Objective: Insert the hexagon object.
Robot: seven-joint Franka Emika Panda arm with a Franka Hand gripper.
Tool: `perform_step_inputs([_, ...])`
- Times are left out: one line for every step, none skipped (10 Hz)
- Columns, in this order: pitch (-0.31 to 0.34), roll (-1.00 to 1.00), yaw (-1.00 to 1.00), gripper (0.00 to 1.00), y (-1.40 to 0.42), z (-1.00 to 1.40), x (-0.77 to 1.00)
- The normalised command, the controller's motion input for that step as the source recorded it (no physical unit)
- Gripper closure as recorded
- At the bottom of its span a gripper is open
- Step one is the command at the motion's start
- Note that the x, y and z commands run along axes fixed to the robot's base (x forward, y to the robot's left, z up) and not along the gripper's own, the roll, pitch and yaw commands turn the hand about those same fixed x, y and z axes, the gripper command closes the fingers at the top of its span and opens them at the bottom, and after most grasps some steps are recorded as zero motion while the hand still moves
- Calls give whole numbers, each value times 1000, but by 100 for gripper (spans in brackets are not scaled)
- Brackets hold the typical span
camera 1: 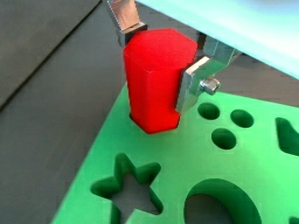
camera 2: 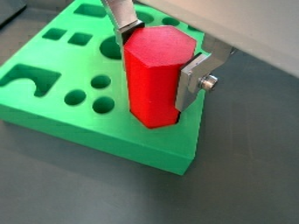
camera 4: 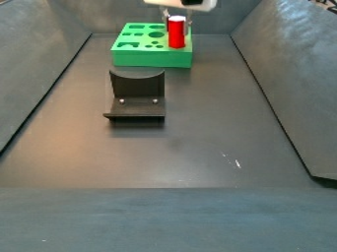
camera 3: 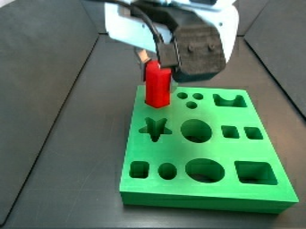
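Note:
The hexagon object is a bright red faceted bar, held upright between my gripper's silver fingers in both wrist views. My gripper is shut on it near its upper end. The bar's lower end meets the green board at a corner, next to the star hole and three small round holes. Any hole under the bar is hidden by it. In both side views the red bar stands upright at the board's corner under the gripper.
The green board has several shaped holes: round, square, star and arch. The dark fixture stands on the floor in front of the board. Dark sloped walls bound the floor on both sides.

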Motion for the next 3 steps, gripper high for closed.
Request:
perform_step_inputs([-187, -56, 0, 100, 100, -869, 0])
perform_step_inputs([-430, -277, 0, 100, 226, -206, -191])
perform_step_inputs([-47, 0, 14, 100, 0, 0, -40])
